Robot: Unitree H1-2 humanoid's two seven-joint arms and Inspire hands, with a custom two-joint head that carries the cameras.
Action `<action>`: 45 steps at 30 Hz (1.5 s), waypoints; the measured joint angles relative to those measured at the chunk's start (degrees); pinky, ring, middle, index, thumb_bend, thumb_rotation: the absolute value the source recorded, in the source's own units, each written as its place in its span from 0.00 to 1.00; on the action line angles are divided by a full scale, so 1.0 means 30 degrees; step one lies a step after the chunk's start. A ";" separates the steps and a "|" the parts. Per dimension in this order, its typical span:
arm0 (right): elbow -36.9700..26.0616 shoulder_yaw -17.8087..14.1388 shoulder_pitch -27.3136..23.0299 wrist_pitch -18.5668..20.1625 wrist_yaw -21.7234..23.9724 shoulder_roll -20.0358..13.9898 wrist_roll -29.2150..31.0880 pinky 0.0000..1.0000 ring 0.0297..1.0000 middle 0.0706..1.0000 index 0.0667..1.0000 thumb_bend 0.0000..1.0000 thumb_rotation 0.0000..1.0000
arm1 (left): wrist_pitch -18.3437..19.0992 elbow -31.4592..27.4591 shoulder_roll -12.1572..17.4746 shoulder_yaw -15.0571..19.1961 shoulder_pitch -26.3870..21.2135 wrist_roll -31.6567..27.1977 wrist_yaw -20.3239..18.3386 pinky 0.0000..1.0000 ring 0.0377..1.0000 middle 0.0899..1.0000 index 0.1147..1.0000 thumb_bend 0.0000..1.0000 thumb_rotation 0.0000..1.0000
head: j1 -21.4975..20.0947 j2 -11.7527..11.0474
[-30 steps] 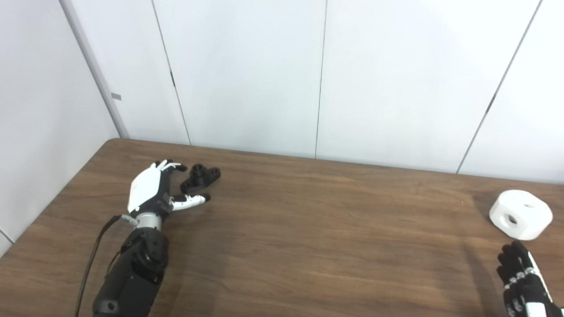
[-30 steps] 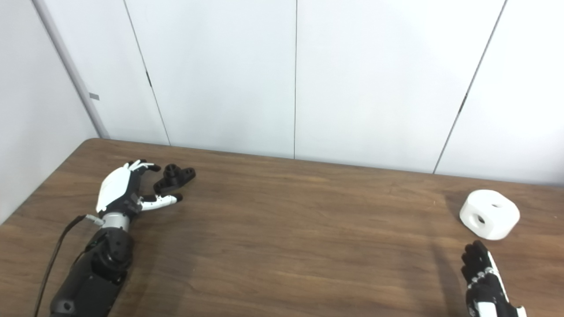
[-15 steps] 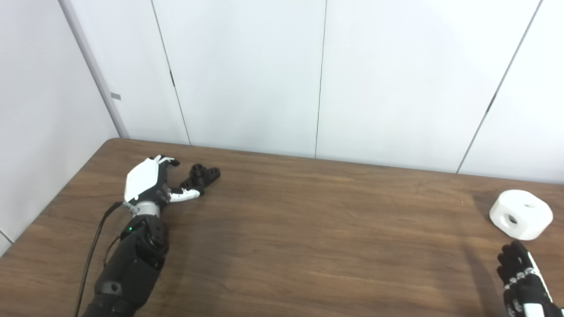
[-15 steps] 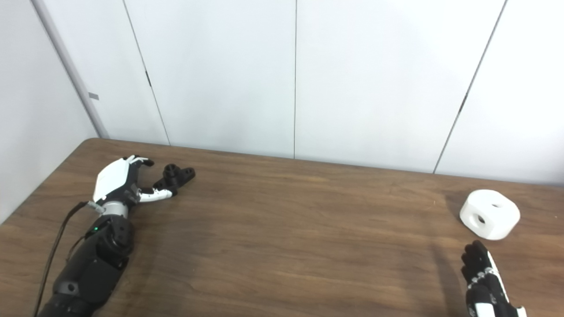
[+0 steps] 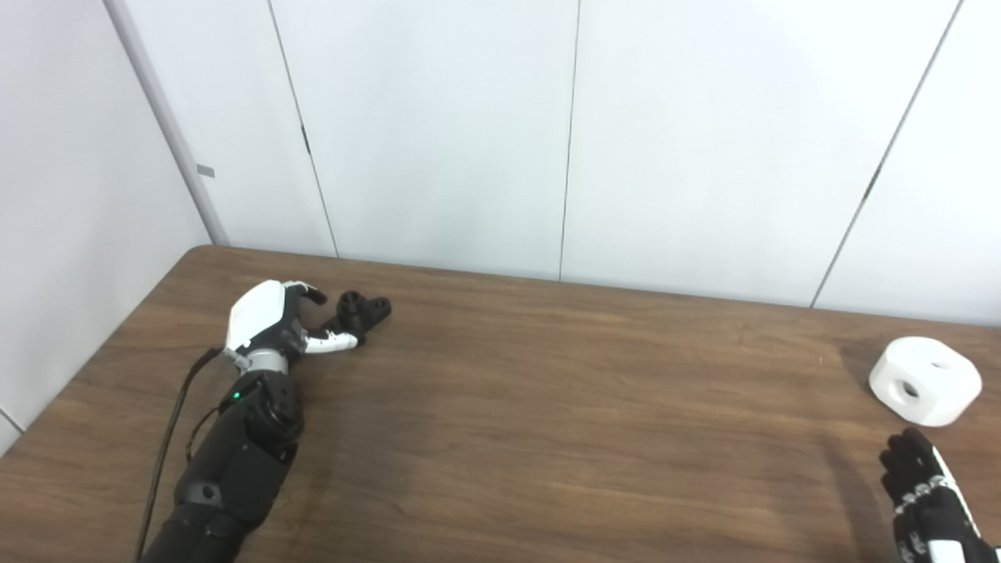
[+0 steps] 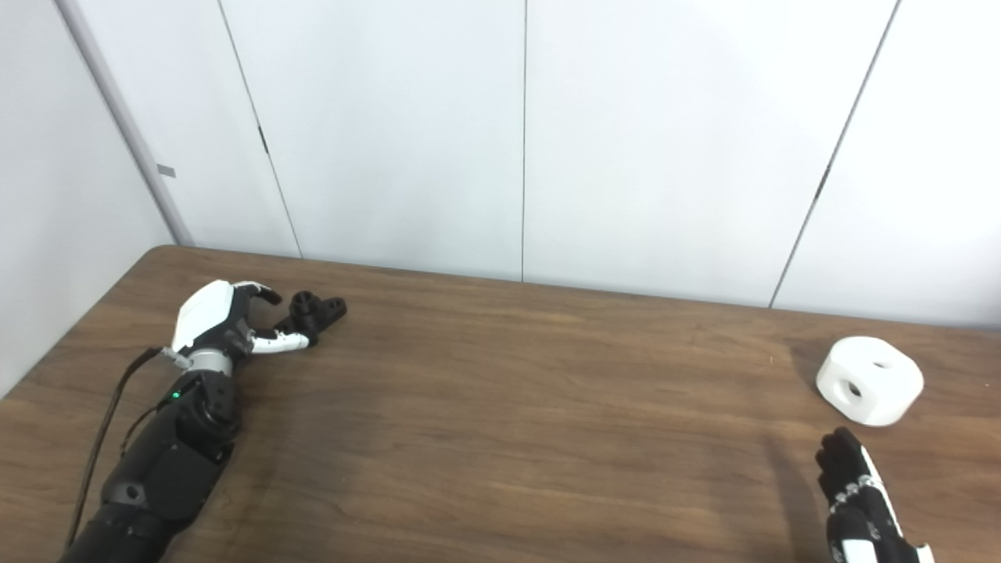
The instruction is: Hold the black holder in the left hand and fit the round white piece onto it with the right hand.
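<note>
Round white piece (image 5: 925, 381) lies by the right table edge, just beyond the right hand (image 5: 925, 500), whose fingers are extended together, holding nothing. Farther off, near the far-left corner, the black holder (image 5: 358, 313) is bracketed by the left hand (image 5: 270, 324), fingers apart; a firm wrap is needed before lifting.

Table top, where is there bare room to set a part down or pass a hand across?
The table is bare across its wide middle, between the black holder and the round white piece. It is crowded only at the far-left corner, where the left hand closes in on the holder, and at the right edge, where the right hand waits below the white piece.
</note>
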 measured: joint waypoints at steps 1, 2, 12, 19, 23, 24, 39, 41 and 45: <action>0.0000 0.0006 0.0000 0.0000 -0.0001 0.0000 -0.0046 1.00 0.96 0.94 0.92 0.62 0.81 | -0.0018 -0.0008 0.0000 -0.0001 0.0000 -0.0069 -0.0119 1.00 0.94 0.87 0.66 0.88 0.29 | 0.0029 -0.0029; 0.0001 0.0010 0.0000 -0.0001 0.0000 0.0000 -0.0060 1.00 0.96 0.94 0.92 0.62 0.80 | -0.0034 -0.0008 -0.0001 -0.0014 0.0000 -0.0103 -0.0216 1.00 0.94 0.87 0.66 0.87 0.30 | 0.0000 -0.0029; 0.0012 0.0030 -0.0002 -0.0009 -0.0010 0.0001 -0.0164 1.00 0.96 0.94 0.92 0.60 0.82 | -0.0064 -0.0001 0.0009 -0.0338 -0.0003 -0.0220 -0.0523 1.00 0.93 0.87 0.66 0.87 0.31 | -0.0029 -0.0029; 0.0001 0.0035 -0.0002 -0.0002 -0.0043 0.0004 -0.0237 1.00 0.97 0.95 0.93 0.60 0.83 | -0.0171 0.0446 0.0009 -0.0346 -0.0193 -0.0357 -0.0497 0.99 0.94 0.88 0.65 0.87 0.29 | -0.0029 0.0000; 0.0001 0.0056 -0.0002 -0.0003 -0.0052 0.0004 -0.0345 1.00 0.97 0.96 0.93 0.59 0.83 | -0.0171 0.0456 0.0007 -0.0342 -0.0240 -0.0523 -0.0497 0.99 0.94 0.87 0.64 0.87 0.28 | -0.0059 0.0000; 0.0000 0.0057 -0.0002 -0.0005 -0.0051 0.0004 -0.0344 1.00 0.97 0.96 0.94 0.58 0.83 | -0.0171 0.0464 0.0008 -0.0348 -0.0239 -0.0525 -0.0497 0.99 0.94 0.87 0.63 0.87 0.29 | -0.0059 0.0029; -0.0024 0.0057 0.0002 -0.0007 -0.0075 0.0012 -0.0400 1.00 0.95 0.94 0.93 0.58 0.83 | -0.0862 0.1095 0.0141 -0.0280 -0.0459 -0.0626 -0.0089 0.84 0.90 0.80 0.42 0.53 0.06 | -0.0176 0.0088; -0.0029 0.0058 0.0004 -0.0007 -0.0079 0.0016 -0.0452 1.00 0.94 0.93 0.92 0.60 0.83 | -0.0986 0.1307 0.0256 -0.0281 -0.0570 -0.0629 -0.0070 0.81 0.87 0.78 0.42 0.52 0.05 | -0.0176 0.0088; -0.0039 0.0054 0.0015 -0.0006 -0.0115 0.0016 -0.0470 1.00 0.94 0.93 0.93 0.60 0.82 | -0.1345 0.1593 0.0346 -0.0269 -0.0680 -0.0625 0.0168 0.77 0.85 0.76 0.42 0.52 0.05 | -0.0234 0.0117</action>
